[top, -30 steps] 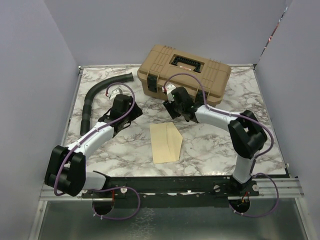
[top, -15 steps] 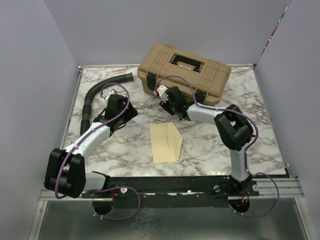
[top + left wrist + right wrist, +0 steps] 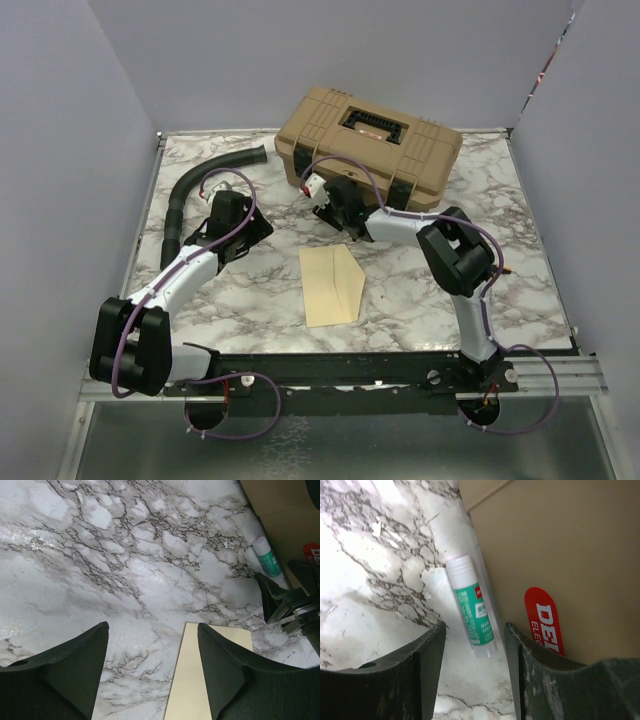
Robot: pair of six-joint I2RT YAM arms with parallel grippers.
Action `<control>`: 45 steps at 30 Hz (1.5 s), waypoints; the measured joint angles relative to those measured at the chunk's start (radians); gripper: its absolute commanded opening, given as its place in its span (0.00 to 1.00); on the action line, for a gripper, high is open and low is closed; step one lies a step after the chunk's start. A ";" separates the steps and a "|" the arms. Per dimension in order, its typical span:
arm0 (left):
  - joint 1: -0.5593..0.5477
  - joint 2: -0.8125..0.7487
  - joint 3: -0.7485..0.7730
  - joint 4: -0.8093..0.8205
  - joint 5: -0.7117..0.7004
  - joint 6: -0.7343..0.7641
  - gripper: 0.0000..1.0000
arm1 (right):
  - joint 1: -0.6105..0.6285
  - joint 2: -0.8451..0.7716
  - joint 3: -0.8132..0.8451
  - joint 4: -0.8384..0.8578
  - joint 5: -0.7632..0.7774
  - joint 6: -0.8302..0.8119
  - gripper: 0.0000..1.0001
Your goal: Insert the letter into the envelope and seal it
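The pale yellow envelope (image 3: 330, 285) lies flat mid-table, its triangular flap pointing right. The letter does not show as a separate sheet. My left gripper (image 3: 252, 230) hovers open above bare marble just left of the envelope's far corner (image 3: 190, 680), and its right finger (image 3: 220, 670) covers part of the paper. My right gripper (image 3: 328, 203) is low at the front wall of the tan toolbox (image 3: 368, 140). Its open jaws (image 3: 475, 630) straddle the near end of a green-and-white glue stick (image 3: 470, 602) lying against the box, with no visible contact.
A black corrugated hose (image 3: 195, 190) curves along the back left of the table. The toolbox carries a red label (image 3: 545, 620) on its front wall. The glue stick (image 3: 265, 557) and the right gripper's fingers (image 3: 280, 600) appear at the right in the left wrist view.
The right arm has folded and swung its gripper left and down to the toolbox's front. The left gripper drew back slightly to the left. The envelope has not moved.
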 measured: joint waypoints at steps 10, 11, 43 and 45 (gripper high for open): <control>0.008 0.000 -0.002 -0.007 0.002 0.000 0.73 | -0.034 0.029 0.050 -0.014 -0.071 0.057 0.54; 0.008 0.000 -0.002 -0.007 0.002 0.000 0.73 | -0.037 0.029 0.053 -0.018 -0.080 0.058 0.52; 0.014 -0.004 -0.008 -0.010 0.009 0.000 0.73 | -0.064 -0.023 0.014 -0.114 -0.298 0.220 0.39; 0.015 -0.008 -0.008 -0.010 0.010 0.000 0.73 | -0.064 -0.015 0.024 -0.113 -0.300 0.238 0.19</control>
